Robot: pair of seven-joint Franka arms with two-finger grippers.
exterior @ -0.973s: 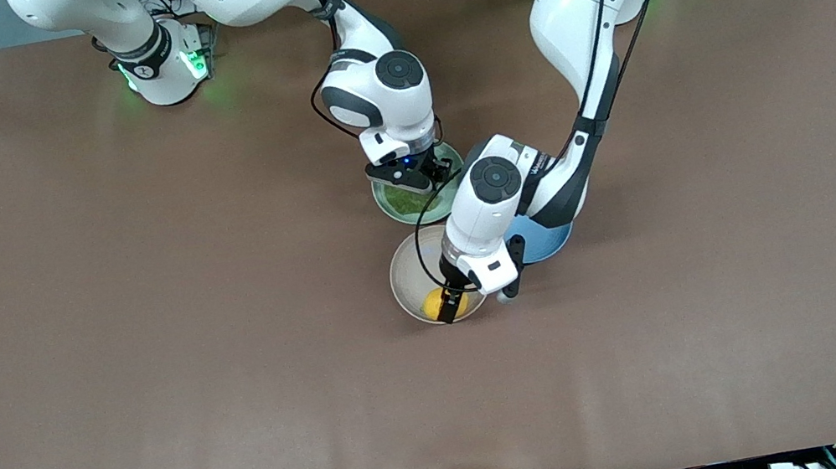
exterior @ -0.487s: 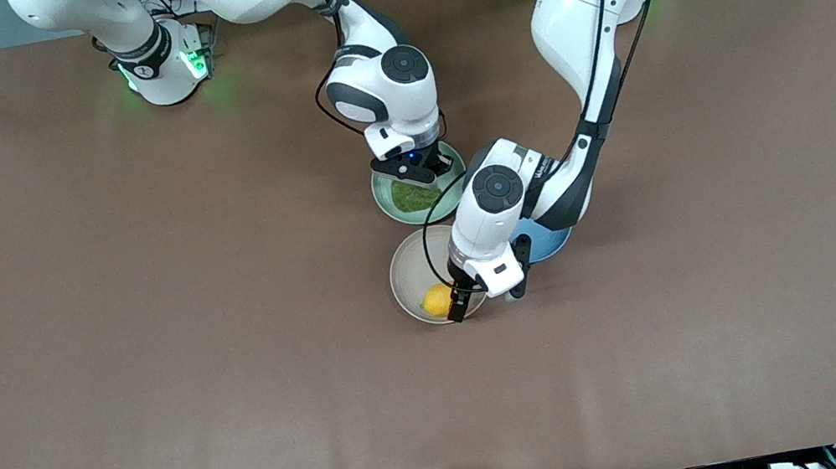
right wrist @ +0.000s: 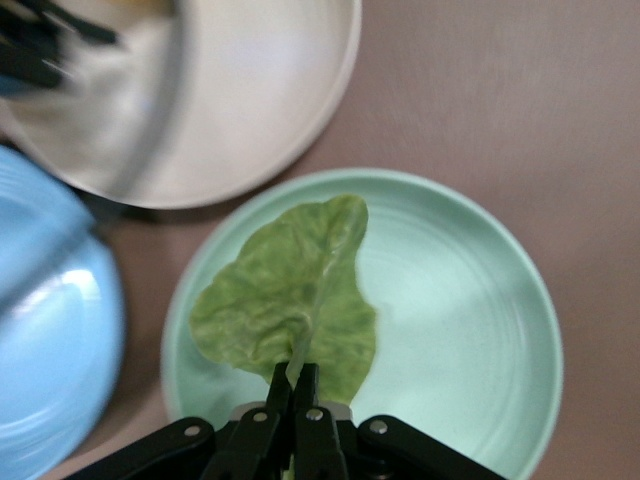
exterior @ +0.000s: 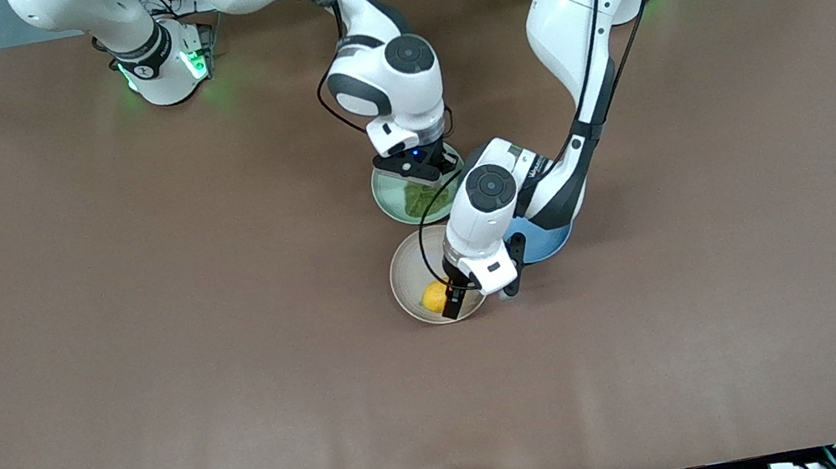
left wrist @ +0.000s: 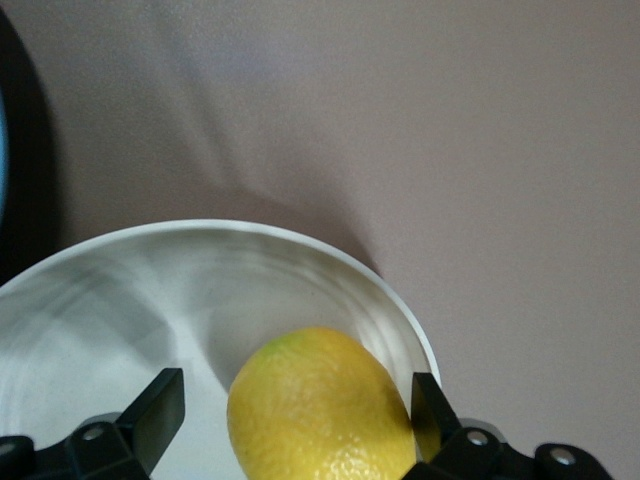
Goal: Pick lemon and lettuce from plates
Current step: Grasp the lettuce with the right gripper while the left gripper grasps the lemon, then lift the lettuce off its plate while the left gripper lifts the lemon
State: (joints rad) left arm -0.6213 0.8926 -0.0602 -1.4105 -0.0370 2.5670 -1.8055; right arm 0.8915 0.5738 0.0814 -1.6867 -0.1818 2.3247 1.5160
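Note:
The yellow lemon (exterior: 434, 295) lies in the cream plate (exterior: 407, 270), near the rim closest to the front camera. My left gripper (exterior: 446, 300) is down in that plate, open, with its fingers on either side of the lemon (left wrist: 320, 410); one finger touches it, the other stands off. The green lettuce (exterior: 419, 199) is over the mint green plate (exterior: 387, 189). My right gripper (exterior: 421, 174) is over that plate, shut on the lettuce's pale stem; in the right wrist view the leaf (right wrist: 290, 300) hangs from the closed fingertips (right wrist: 297, 385).
A blue plate (exterior: 547, 243) lies beside the cream plate toward the left arm's end, mostly under the left arm. The three plates sit close together at the table's middle. Bare brown tabletop (exterior: 150, 356) spreads all around.
My right gripper has closed on the lettuce and is higher than before. My left gripper has shifted a little around the lemon, which stays in the cream plate.

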